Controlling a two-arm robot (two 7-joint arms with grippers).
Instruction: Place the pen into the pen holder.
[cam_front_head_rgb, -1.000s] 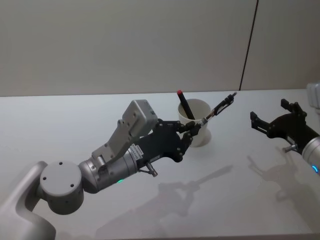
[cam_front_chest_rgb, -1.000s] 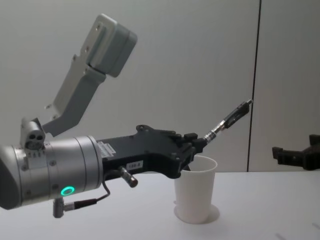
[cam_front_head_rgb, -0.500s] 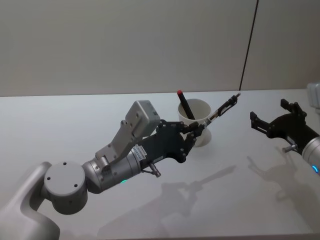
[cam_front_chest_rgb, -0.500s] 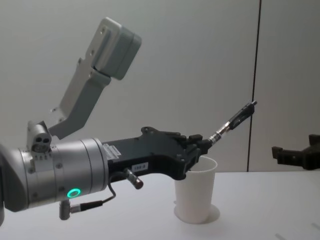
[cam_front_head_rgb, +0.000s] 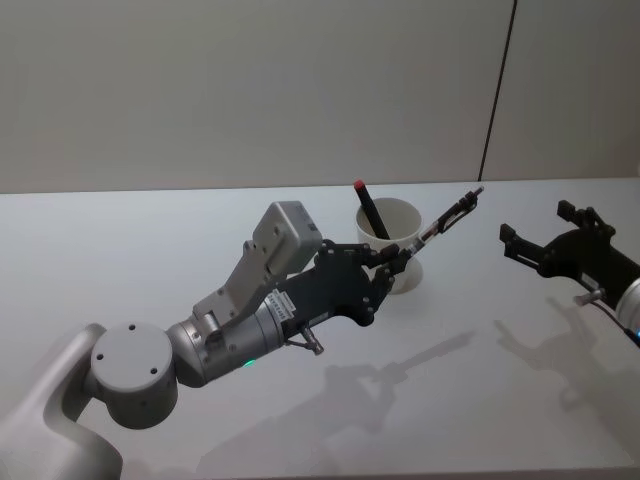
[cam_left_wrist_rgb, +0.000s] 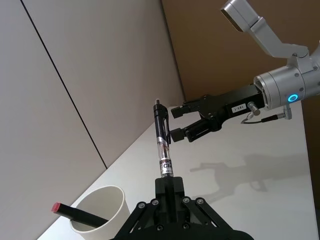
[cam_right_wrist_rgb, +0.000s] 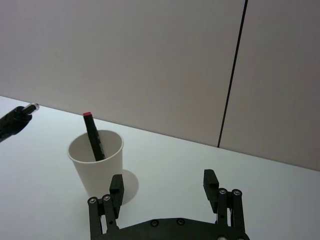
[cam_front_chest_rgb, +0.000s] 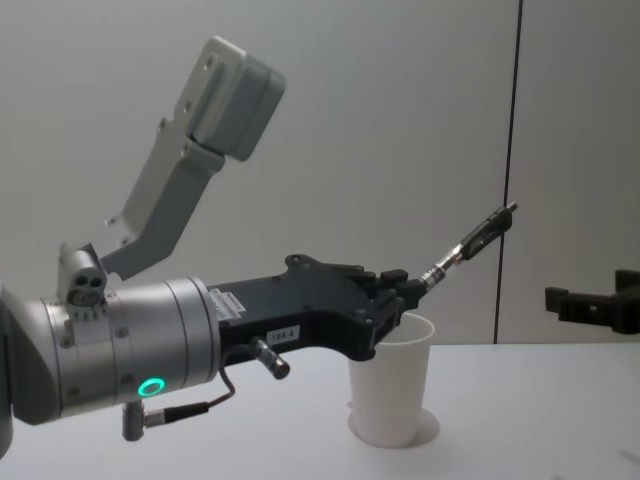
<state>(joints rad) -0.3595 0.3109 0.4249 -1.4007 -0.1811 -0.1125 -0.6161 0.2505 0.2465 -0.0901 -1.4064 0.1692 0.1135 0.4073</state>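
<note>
My left gripper (cam_front_head_rgb: 399, 256) is shut on the lower end of a black and clear pen (cam_front_head_rgb: 446, 219), just above the near rim of the pen holder (cam_front_head_rgb: 409, 276), a white paper cup. The pen (cam_front_chest_rgb: 470, 243) slants up and to the right, past the cup (cam_front_chest_rgb: 390, 395). A black marker with a red cap (cam_front_head_rgb: 368, 212) leans inside the cup. In the left wrist view the pen (cam_left_wrist_rgb: 162, 145) sticks out of the shut fingers, with the cup (cam_left_wrist_rgb: 100, 207) beside it. My right gripper (cam_front_head_rgb: 540, 226) hovers open and empty to the right of the cup.
The white table (cam_front_head_rgb: 150, 250) runs back to a grey wall with a dark vertical seam (cam_front_head_rgb: 497, 90). The right wrist view shows the cup (cam_right_wrist_rgb: 97, 170) and the marker (cam_right_wrist_rgb: 93, 137) beyond the open right fingers (cam_right_wrist_rgb: 116, 186).
My left gripper has moved slightly to the right with the pen, closer over the cup's rim. The right gripper has shifted only slightly.
</note>
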